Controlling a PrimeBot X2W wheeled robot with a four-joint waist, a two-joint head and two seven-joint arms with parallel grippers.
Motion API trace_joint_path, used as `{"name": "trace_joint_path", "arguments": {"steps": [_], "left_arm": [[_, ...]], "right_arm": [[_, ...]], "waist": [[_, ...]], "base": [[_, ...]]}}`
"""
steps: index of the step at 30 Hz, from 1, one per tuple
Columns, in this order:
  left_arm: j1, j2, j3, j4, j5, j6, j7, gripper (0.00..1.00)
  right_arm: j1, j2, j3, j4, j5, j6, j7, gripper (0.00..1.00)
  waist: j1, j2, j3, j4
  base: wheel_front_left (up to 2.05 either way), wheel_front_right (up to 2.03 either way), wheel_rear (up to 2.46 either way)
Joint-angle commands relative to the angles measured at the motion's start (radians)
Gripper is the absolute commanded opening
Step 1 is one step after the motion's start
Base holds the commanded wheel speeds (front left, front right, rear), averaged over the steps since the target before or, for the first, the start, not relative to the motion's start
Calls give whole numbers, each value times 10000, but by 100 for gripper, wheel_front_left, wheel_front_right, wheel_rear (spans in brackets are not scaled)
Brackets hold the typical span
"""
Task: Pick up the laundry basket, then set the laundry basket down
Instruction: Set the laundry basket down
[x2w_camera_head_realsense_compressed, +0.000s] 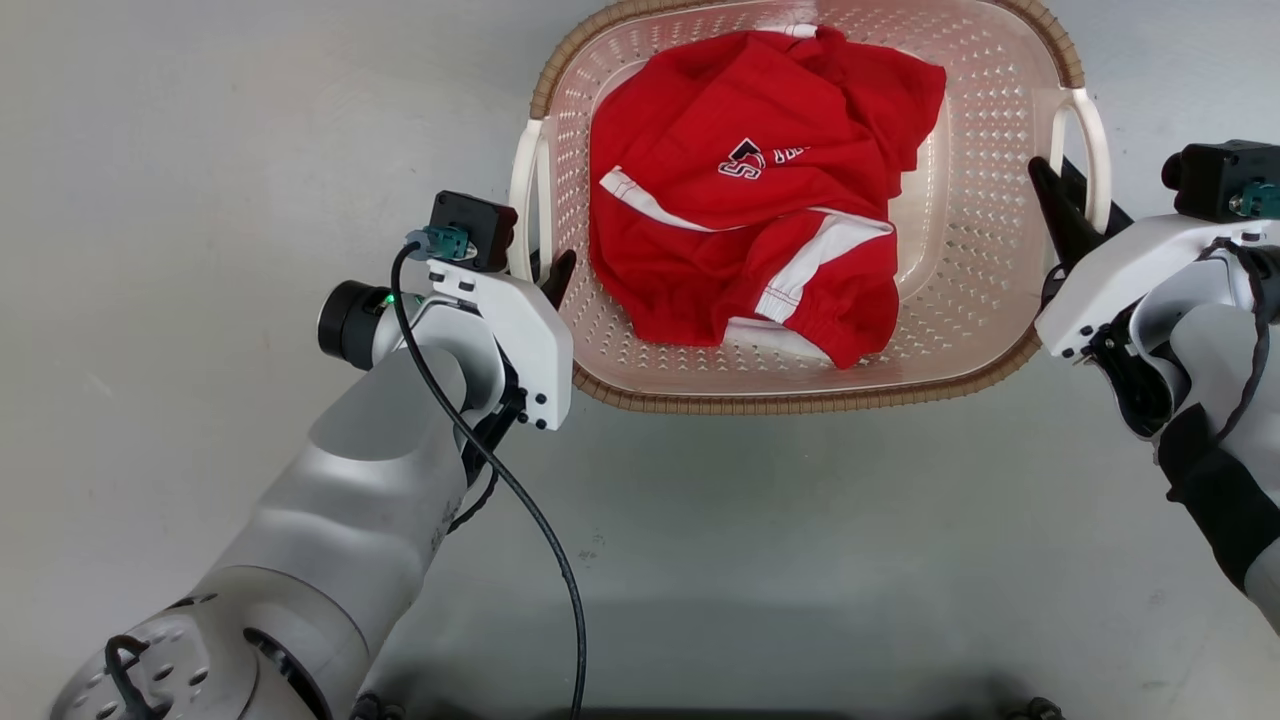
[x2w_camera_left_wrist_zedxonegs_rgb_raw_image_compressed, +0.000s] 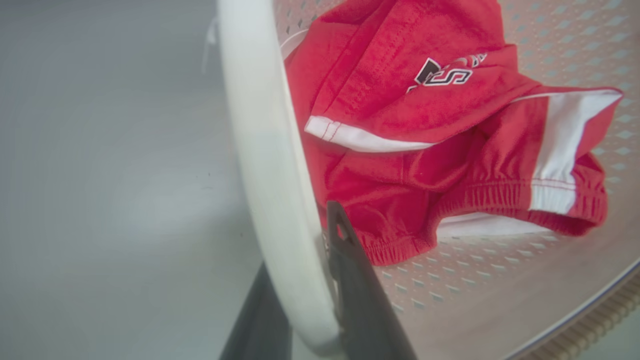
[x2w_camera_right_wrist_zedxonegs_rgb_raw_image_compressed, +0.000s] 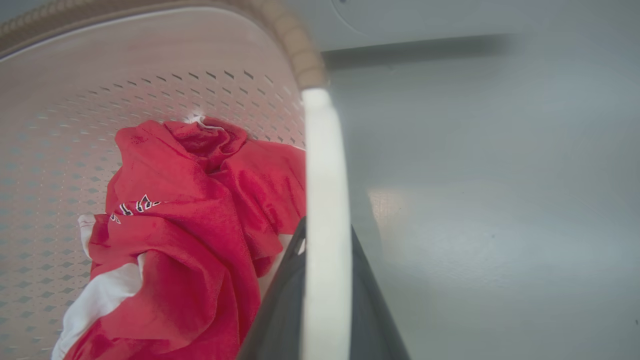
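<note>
Fingers of the left gripper (x2w_camera_head_realsense_compressed: 545, 275) clamp either side of the left white handle (x2w_camera_head_realsense_compressed: 522, 200) of the laundry basket (x2w_camera_head_realsense_compressed: 985, 250). The right gripper (x2w_camera_head_realsense_compressed: 1060, 190) pinches the right handle (x2w_camera_head_realsense_compressed: 1095, 150) likewise. Between the arms, the basket holds a red garment (x2w_camera_head_realsense_compressed: 760, 200), with grey floor (x2w_camera_head_realsense_compressed: 200, 150) around it.

The laundry basket (x2w_camera_head_realsense_compressed: 985, 260) is pale pinkish-white, dotted all over with small perforations, with a brown woven-look rim (x2w_camera_head_realsense_compressed: 800, 403) and white handles (x2w_camera_head_realsense_compressed: 1097, 150). The garment (x2w_camera_head_realsense_compressed: 740, 210) is bright red with white stripes and a black-and-white logo. The floor (x2w_camera_head_realsense_compressed: 200, 150) is plain grey. The left gripper (x2w_camera_head_realsense_compressed: 546, 276) and right gripper (x2w_camera_head_realsense_compressed: 1072, 210) are white-bodied with black fingers. The cable (x2w_camera_head_realsense_compressed: 540, 520) is black and the plug (x2w_camera_head_realsense_compressed: 447, 241) teal.
</note>
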Motion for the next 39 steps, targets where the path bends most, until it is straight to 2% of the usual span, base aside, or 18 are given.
{"name": "trace_joint_path", "arguments": {"steps": [1,9,25,26,27,39], "left_arm": [[172,987,-14,442,177,125,39,0],[66,1015,-127,446,252,115,89,0],[-56,969,-215,448,289,107,-29,0],[-93,956,-205,448,309,149,-251,15],[-69,935,-152,448,255,167,-338,100],[-110,786,-147,448,249,115,-947,100]], "right_arm": [[349,-1103,-332,216,-126,-213,-240,0],[538,-954,-914,124,-791,-213,-240,0],[595,-838,-1284,45,-1127,-213,-241,0],[602,-834,-1300,-15,-1123,-213,-241,44],[613,-831,-1312,-125,-1120,-213,-241,100],[841,-1111,-527,-1329,-526,-213,-241,100]], "waist": [[-1,0,22,10],[-1,0,112,17],[-1,0,237,-1],[-1,0,252,2],[-1,0,266,4],[-1,0,410,19]], "base": [[0,0,0],[0,0,0],[0,0,0],[0,0,0],[0,0,0],[0,0,0]]}}
